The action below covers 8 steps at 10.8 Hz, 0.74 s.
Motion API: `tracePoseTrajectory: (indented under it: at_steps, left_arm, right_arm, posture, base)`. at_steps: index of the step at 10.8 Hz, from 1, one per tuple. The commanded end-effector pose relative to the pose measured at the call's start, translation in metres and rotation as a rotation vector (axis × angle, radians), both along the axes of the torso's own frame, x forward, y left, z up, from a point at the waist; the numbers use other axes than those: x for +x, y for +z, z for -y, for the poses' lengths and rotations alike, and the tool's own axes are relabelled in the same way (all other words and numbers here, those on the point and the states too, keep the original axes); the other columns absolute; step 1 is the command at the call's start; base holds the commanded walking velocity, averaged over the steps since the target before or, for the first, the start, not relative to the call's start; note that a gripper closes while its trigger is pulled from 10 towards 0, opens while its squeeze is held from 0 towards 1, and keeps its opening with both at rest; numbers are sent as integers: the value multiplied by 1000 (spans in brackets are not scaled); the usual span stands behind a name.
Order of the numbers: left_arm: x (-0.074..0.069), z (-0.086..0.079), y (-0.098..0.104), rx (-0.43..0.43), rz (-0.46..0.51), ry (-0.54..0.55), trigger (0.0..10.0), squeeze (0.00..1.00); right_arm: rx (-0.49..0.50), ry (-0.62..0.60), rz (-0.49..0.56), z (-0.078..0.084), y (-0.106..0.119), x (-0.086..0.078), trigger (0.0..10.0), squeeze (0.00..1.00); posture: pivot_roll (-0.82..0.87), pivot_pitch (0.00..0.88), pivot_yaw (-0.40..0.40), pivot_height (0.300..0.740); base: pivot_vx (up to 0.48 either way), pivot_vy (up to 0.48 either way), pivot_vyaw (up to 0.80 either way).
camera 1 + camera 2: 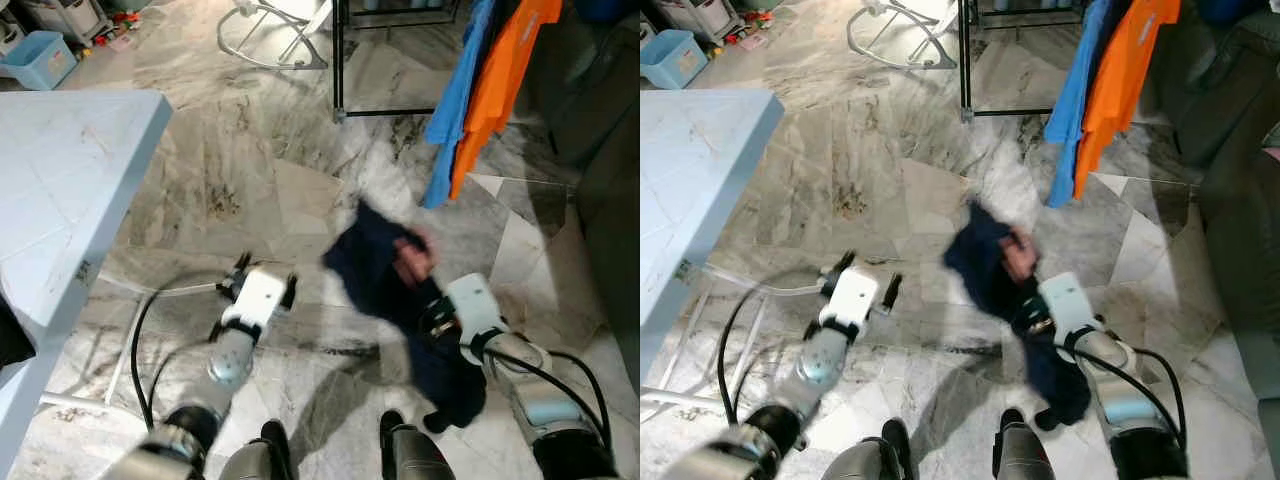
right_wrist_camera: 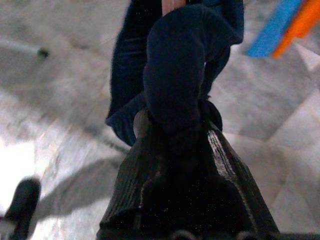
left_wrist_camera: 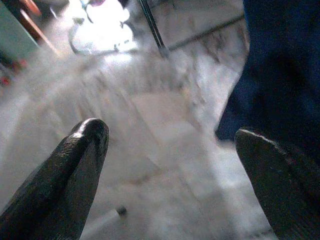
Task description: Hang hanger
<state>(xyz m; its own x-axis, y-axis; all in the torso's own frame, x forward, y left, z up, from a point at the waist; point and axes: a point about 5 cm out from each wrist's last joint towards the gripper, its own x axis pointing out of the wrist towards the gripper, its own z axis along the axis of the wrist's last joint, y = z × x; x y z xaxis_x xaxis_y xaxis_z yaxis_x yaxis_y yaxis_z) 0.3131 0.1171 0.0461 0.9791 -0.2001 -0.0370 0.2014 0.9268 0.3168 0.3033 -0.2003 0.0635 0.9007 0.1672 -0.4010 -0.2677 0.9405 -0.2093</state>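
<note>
The robot's own feet [image 1: 330, 440] stand nearest the head camera, on the marble floor [image 1: 300, 150]. Just beyond them the right hand [image 1: 425, 300] is clamped on a dark navy garment [image 1: 375, 265]; the cloth bunches over its fingers and drapes below the wrist. A small pinkish part [image 1: 412, 258] pokes out of the cloth at the hand's tip, likely the hanger, though blur leaves that unsure.

The left hand [image 1: 262, 278] floats beside the garment with its fingers [image 3: 70, 175] spread wide and nothing between them.

Ahead of the right hand and well apart hang a blue shirt [image 1: 458, 95] and an orange shirt [image 1: 500, 75] beside a black rack frame [image 1: 340, 60]. To do this well, I judge the robot should close on the rack, keep the grip firm, lift the hook clear of the cloth, and steady the garment with the free hand.

Well off from the left hand's outer side is a pale worktop [image 1: 60, 180]. No writing or brand can be read.
</note>
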Motion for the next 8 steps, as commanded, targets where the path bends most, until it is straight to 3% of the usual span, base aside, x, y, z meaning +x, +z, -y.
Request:
tracePoseTrajectory:
  at_steps: [1, 2, 4, 5, 6, 8]
  left_arm:
    - [-9, -4, -15, -6, -79, 6, 10000, 0]
    - [-12, -8, -24, -57, -161, 59, 10000, 0]
    - [-9, -3, -22, -140, -198, 37, 10000, 0]
    - [-6, 0, -18, -175, -190, 27, 10000, 0]
    - [0, 0, -12, -208, -182, 40, 10000, 0]
    - [1, -3, -14, -253, -209, 68, 10000, 0]
  right_arm:
    - [37, -45, 21, 0, -2, -2, 0, 0]
    - [44, -126, 50, -1, -6, -3, 0, 0]
    - [120, -163, 41, -13, -10, -4, 0, 0]
    - [127, -162, 50, -17, -9, -3, 3961, 0]
    - [156, -172, 59, -23, -9, -2, 10000, 0]
    - [160, -187, 60, -33, -17, -7, 10000, 0]
  posture:
    - [-296, 259, 94, 740]
    - [-294, 248, 94, 740]
    - [-293, 226, 97, 740]
    - [-293, 220, 98, 740]
    - [-288, 213, 96, 740]
    - [-280, 172, 88, 740]
  base:
    - [0, 0, 0]
    - [0, 0, 0]
    - [0, 0, 0]
    - [0, 0, 0]
    - [0, 0, 0]
    - [0, 0, 0]
